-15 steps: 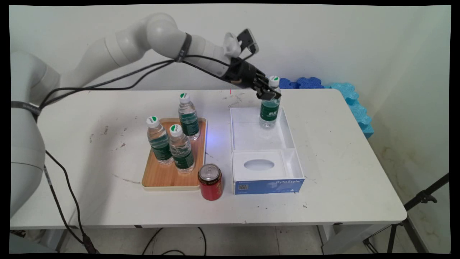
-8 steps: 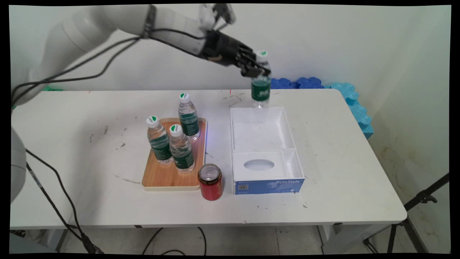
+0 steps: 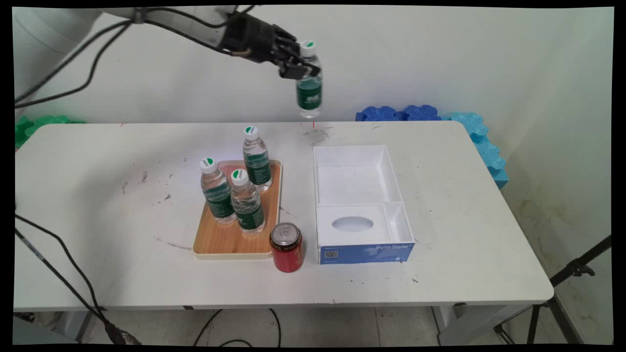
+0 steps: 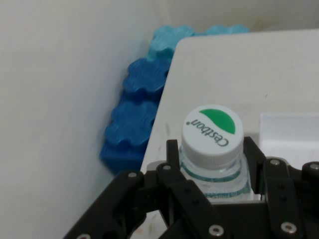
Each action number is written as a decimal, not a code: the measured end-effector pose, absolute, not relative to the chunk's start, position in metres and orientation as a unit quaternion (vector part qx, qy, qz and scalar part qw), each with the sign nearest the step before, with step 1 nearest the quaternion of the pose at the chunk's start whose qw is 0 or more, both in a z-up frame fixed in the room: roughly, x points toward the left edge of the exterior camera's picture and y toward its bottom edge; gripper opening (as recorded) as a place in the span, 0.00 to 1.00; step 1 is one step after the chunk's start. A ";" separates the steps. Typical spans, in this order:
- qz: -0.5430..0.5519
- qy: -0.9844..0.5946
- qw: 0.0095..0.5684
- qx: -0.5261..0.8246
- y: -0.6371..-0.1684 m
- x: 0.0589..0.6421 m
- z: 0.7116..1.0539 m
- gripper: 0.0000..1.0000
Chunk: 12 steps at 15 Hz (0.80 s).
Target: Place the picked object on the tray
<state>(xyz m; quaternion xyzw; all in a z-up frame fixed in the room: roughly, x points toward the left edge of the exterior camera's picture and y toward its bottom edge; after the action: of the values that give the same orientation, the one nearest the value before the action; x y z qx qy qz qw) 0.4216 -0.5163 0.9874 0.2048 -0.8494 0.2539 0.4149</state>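
Note:
My gripper [image 3: 299, 68] is shut on the neck of a water bottle [image 3: 309, 90] with a green label and white cap, held upright high above the table's far edge. In the hand view the bottle's white cap [image 4: 213, 132] sits between my fingers [image 4: 172, 149]. The white open box [image 3: 359, 168] with its blue front stands below and to the right, with nothing in its large far compartment. Three more water bottles [image 3: 247, 203] stand on the wooden tray [image 3: 220, 242] to the left of the box.
A red can [image 3: 286, 247] stands at the tray's near right corner. Blue foam blocks [image 3: 406, 112] lie behind the table's far right edge, and green foam [image 3: 34, 124] lies at the far left. A black tripod leg [image 3: 577, 269] reaches in at the lower right.
My gripper lifted the bottle out of the box's far compartment and carried it up and to the left, above the table's far edge.

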 end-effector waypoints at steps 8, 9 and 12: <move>0.255 -0.873 0.344 0.234 -0.489 0.495 0.977 0.00; 0.251 -0.876 0.337 0.238 -0.484 0.502 0.974 0.00; 0.236 -0.884 0.319 0.249 -0.466 0.522 0.960 0.00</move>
<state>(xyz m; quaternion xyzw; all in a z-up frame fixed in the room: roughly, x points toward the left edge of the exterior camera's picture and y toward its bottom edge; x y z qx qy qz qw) 0.5221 -0.4663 0.9603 0.2490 -0.8835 0.2363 0.3187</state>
